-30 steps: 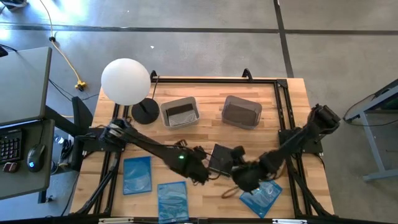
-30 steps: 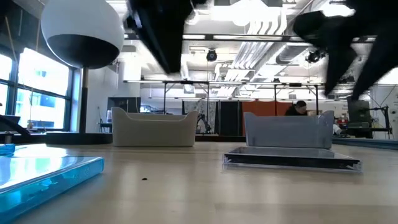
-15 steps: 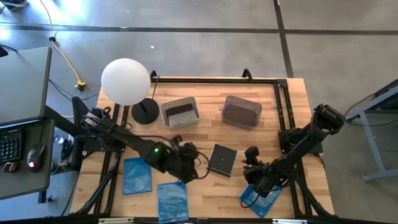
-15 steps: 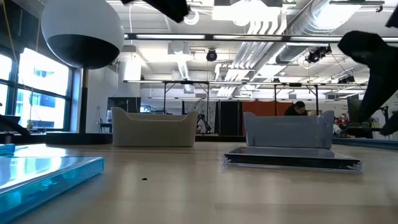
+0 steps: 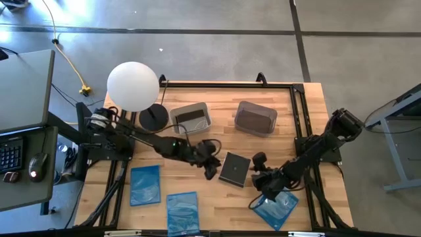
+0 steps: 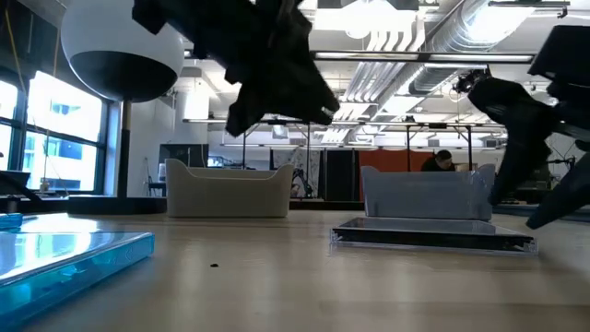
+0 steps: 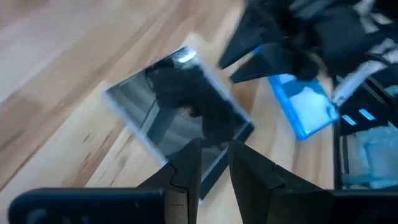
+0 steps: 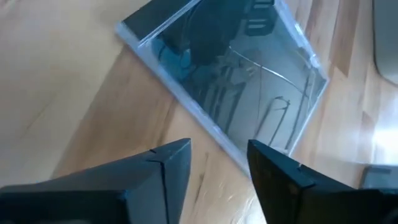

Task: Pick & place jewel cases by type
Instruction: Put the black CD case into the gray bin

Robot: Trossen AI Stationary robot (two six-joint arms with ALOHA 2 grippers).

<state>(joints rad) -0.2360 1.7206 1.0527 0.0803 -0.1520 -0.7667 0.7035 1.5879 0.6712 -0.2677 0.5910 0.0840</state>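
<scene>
A square black jewel case [image 5: 235,169] lies flat on the wooden table, also seen in the low view [image 6: 433,237]. My left gripper [image 5: 210,168] hovers off its left edge, raised above the table, fingers a little apart. My right gripper [image 5: 256,175] is open and stands low beside the case's right edge, the case [image 8: 230,68] just ahead of its fingers. Three blue jewel cases lie flat near the near edge: one on the left [image 5: 145,185], one in the middle [image 5: 182,210], one under my right arm [image 5: 276,209].
Two grey tubs [image 5: 191,118] [image 5: 255,118] stand toward the far side, each with dark cases inside. A lamp with a white globe [image 5: 133,85] and a round black base [image 5: 152,118] stands at the far left. A black frame rail [image 5: 299,115] runs along the table's right side.
Both grippers first drew away from the black case, the left toward the table's left, the right toward its right. They then came back toward it and lower, and now flank it. The case has stayed where it was.
</scene>
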